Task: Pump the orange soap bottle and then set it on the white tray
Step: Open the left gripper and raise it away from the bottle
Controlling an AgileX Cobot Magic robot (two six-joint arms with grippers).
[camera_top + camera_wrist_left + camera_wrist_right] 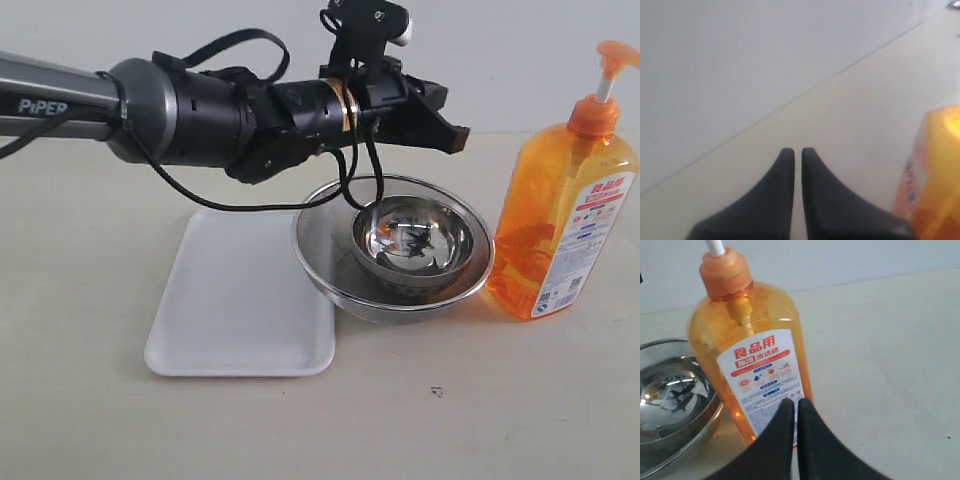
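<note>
Orange soap bottle point(565, 210): tall clear rectangular plastic bottle of orange liquid is standing upright on the pale table point(520, 400), just beside the nested steel bowls point(330, 255) and apart from the flat white tray point(240, 290).
Handling: it is looking nearly full, so probably heavy; the smooth walls may be slipping in a grip. Clamping the flat sides at mid-height is looking safest, with the orange pump head point(620, 55) pressed from above.
Left gripper point(455, 135): hovering over the bowls, jaws together, carrying nothing.
Right gripper point(796, 405): pointing at the label, jaws together, empty.
Hidden: the pump spout is running off-frame; the right arm is not showing in the exterior view.
</note>
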